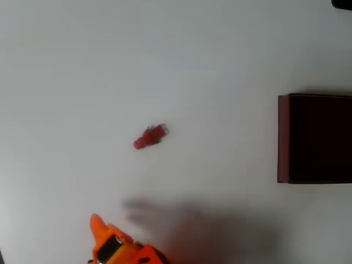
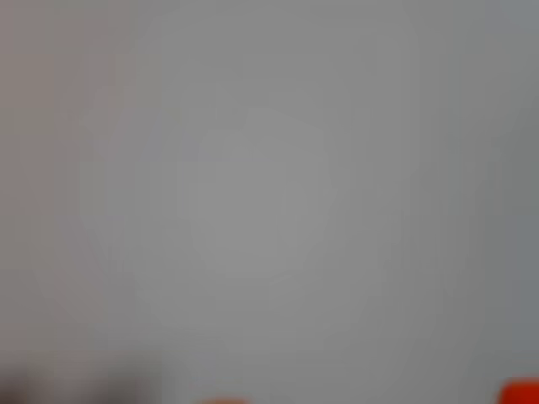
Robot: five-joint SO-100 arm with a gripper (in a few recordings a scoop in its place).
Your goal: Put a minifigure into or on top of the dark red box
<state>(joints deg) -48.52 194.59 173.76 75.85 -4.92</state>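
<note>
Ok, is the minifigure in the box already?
No, in the overhead view the minifigure lies on the bare table, well left of the dark red box.

In the overhead view, the minifigure (image 1: pixel 150 137) lies mid-table (image 1: pixel 82 66), the dark red box (image 1: pixel 314 138) well right.

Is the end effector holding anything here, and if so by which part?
Nothing is held. The minifigure lies alone on the table, well apart from the end effector at the bottom edge of the overhead view.

Red minifigure (image 1: pixel 150 137) lies flat, well apart from dark red box (image 1: pixel 283 137).
</note>
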